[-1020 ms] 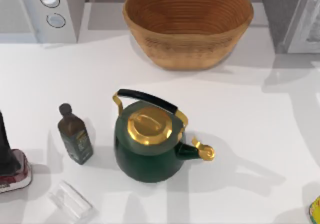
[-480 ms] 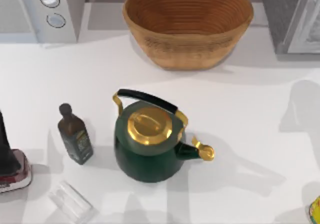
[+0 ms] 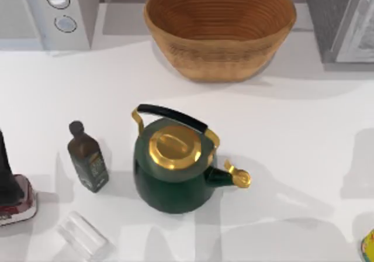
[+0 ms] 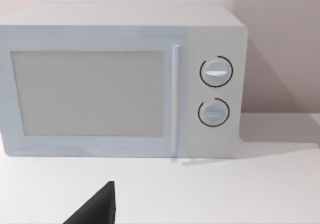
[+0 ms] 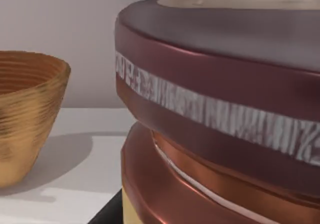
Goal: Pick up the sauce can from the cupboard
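Observation:
The sauce can [image 5: 215, 109] sits right up against the right wrist camera, tilted. It shows a maroon rim, a pale patterned band and a coppery brown body. My right gripper is shut on it, and a dark sliver of one finger [image 5: 107, 213] shows under the can. The cupboard [image 3: 350, 22] stands at the table's back right corner, its pale door ajar. A dark tip of my left gripper [image 4: 95, 211] shows in the left wrist view, facing the microwave [image 4: 120, 84].
A green kettle [image 3: 175, 171] with a gold lid stands mid-table, with a dark bottle [image 3: 87, 157] to its left. A wicker basket [image 3: 219, 28] is at the back and a microwave [image 3: 47, 10] at the back left. A clear glass [image 3: 82, 233] lies near the front left.
A large shadow on the right side of the table has slid from beside the cupboard toward the front edge. Kettle, bottle and basket have not moved.

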You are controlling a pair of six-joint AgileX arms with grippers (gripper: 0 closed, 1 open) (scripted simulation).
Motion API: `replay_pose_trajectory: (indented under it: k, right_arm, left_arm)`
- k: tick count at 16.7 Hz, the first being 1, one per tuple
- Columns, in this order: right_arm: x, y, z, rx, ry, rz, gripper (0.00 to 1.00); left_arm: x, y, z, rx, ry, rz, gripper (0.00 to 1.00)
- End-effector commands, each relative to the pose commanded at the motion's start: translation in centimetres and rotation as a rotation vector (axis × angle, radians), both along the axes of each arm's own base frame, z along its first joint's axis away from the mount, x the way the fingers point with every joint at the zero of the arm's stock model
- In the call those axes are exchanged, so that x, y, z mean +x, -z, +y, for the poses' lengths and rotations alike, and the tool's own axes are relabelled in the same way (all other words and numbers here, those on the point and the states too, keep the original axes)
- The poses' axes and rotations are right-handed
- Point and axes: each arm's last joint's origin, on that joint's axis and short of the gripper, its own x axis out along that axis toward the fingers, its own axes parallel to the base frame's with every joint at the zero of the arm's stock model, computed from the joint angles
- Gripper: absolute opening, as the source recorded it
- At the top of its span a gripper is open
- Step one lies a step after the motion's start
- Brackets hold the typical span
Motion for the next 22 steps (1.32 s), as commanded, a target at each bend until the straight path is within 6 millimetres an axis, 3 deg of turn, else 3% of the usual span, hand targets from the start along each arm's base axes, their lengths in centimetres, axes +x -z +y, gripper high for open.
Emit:
replay_pose_trajectory:
  k: [4, 14, 18, 22]
  right_arm:
    - [0.1, 2.6, -0.2, 0.000, 0.010, -0.030, 0.00]
    - [0.7, 2.2, -0.2, 0.002, -0.030, -0.032, 0.00]
    - [2.5, 1.1, -0.3, 0.002, -0.131, -0.042, 0.00]
    - [5.6, 0.6, -0.6, 0.001, -0.275, -0.046, 0.00]
  left_arm:
    - [0.0, 0.0, 0.0, 0.000, 0.000, 0.000, 1.00]
    - [0.0, 0.0, 0.0, 0.000, 0.000, 0.000, 1.00]
    - [0.0, 0.0, 0.0, 0.000, 0.000, 0.000, 1.00]
    - [0.0, 0.0, 0.0, 0.000, 0.000, 0.000, 1.00]
